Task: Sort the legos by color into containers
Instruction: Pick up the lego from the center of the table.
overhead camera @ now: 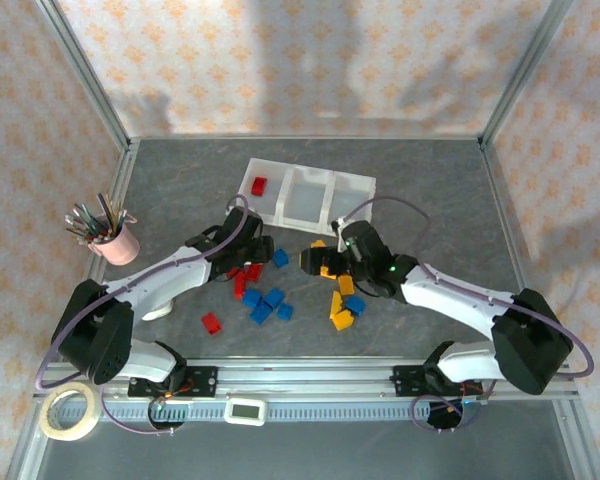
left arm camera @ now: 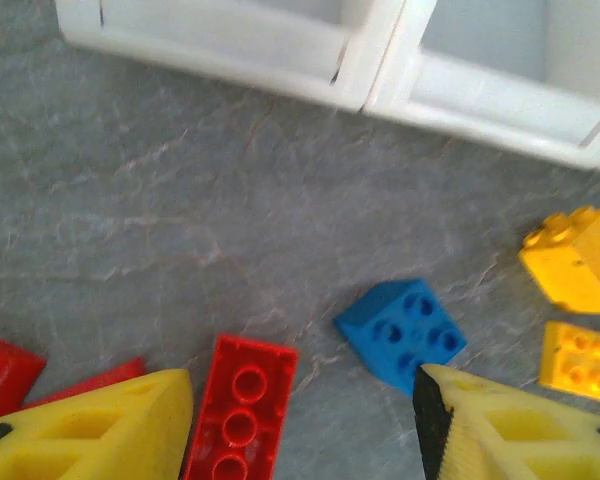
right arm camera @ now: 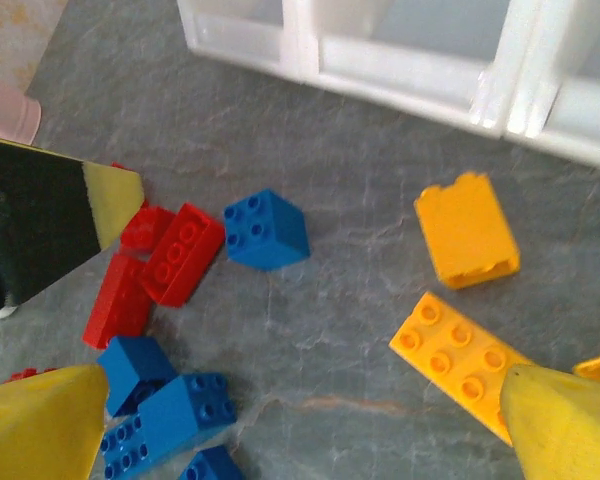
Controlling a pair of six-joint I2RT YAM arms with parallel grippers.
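left tool [left arm camera: 305, 385] and right tool [right arm camera: 302, 378], jaws apart, over grey marbled table [overhead camera: 430, 190], floral walls [overhead camera: 310, 60]

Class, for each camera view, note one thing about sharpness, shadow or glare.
Top external: even light, soft arm shadows on the patterned back wall. Left wrist: the translucent white plastic bins look smeared, the blue plastic brick sharper. Right wrist: the right gripper is soft in the bottom corners; the bins' rims wash out white.
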